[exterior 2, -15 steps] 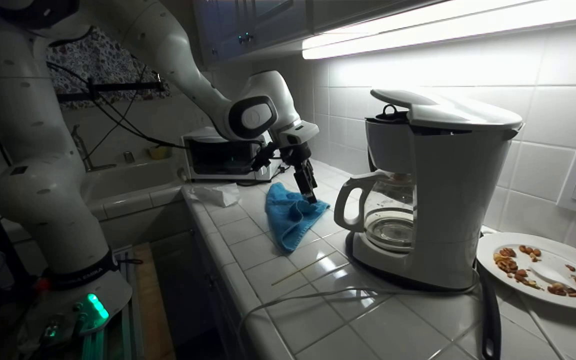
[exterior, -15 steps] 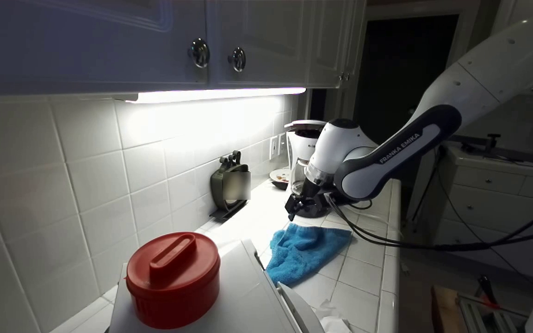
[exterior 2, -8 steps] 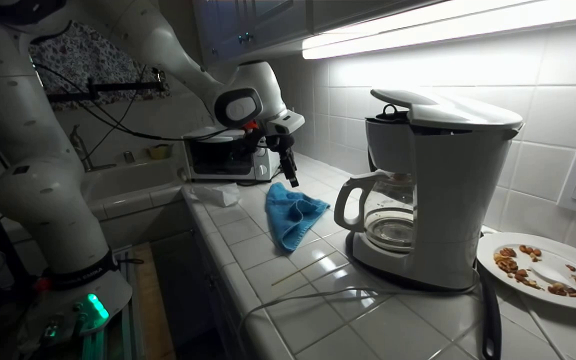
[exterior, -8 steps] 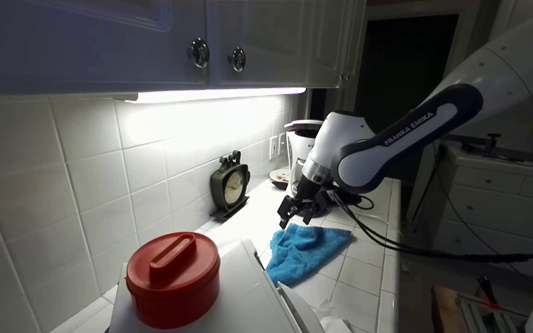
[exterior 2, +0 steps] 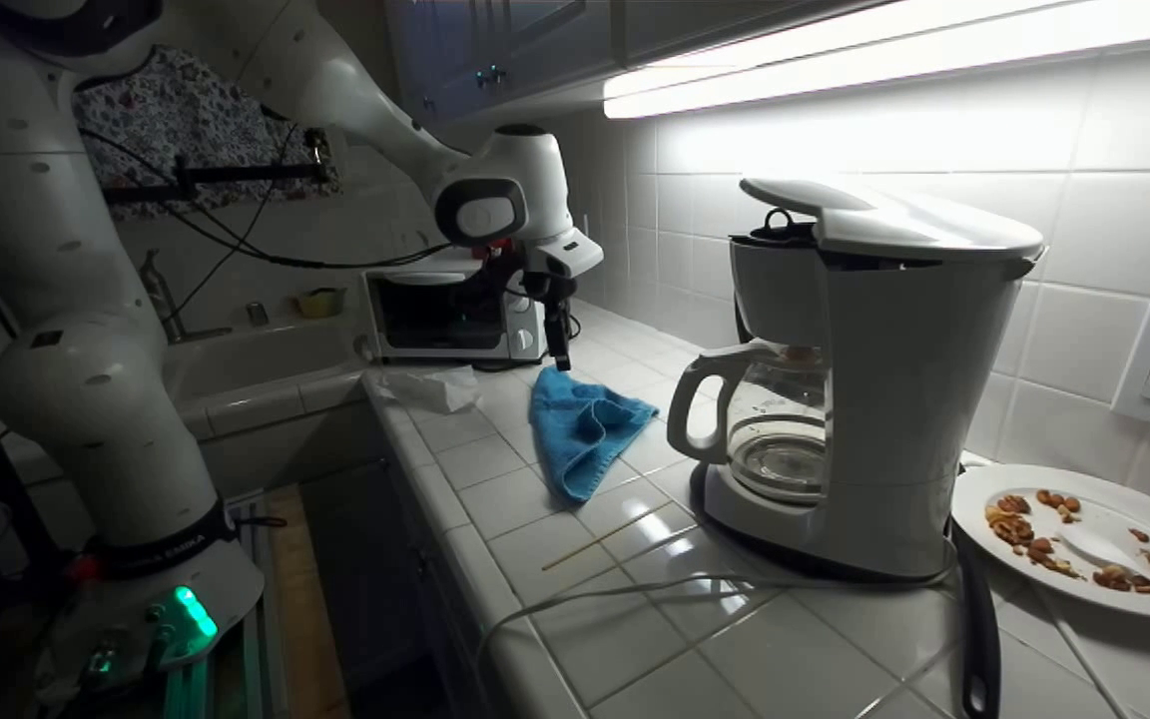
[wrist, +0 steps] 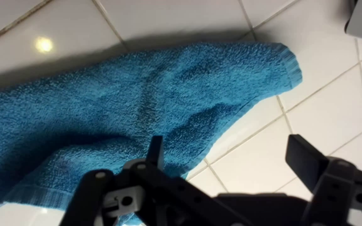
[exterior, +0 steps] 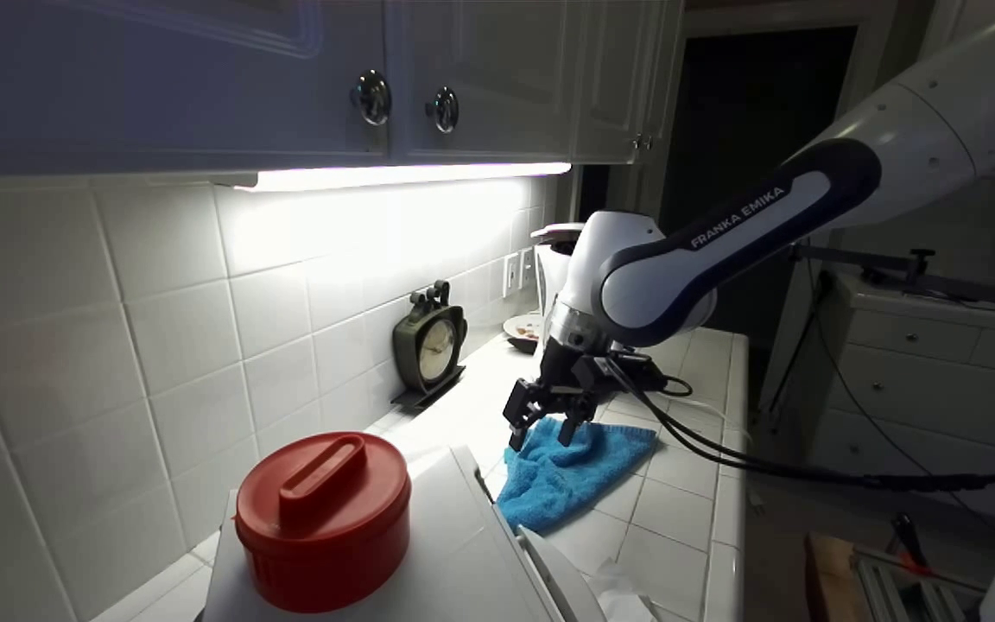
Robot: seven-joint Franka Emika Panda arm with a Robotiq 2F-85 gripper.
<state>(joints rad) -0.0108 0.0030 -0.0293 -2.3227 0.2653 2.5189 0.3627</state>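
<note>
The hand (exterior: 541,442) points down over the white-tiled bench (exterior 2: 795,649), its two fingers (wrist: 156,150) spread wide apart. In the wrist view one finger overlaps the edge of a rumpled blue cloth (wrist: 137,97), and its partner stands over tile; whether either touches the cloth I can't make out from here. The cloth lies loosely folded on the bench, between a coffee maker (exterior 2: 904,399) and a toaster oven (exterior 2: 445,320). A crumpled white sheet (exterior 2: 447,389) lies in front of the oven, near the bench's edge, and a red lidded tub (exterior: 325,527) sits on top of the oven. The coffee maker stands upright, its glass carafe (exterior 2: 780,429) in place and its lid (exterior 2: 934,225) lifted part-way. Just beside it, a white plate (exterior 2: 1114,504) bears nuts (exterior 2: 1014,529) and a pale spoon (exterior 2: 1089,542). By the tiled wall (exterior: 178,371) stands a dark green piece (exterior: 430,350) with a round dial, clock or scale, I can't say which. A bright light strip (exterior: 411,177) glows under the cupboards (exterior: 489,78), washing the wall nearly white.
</note>
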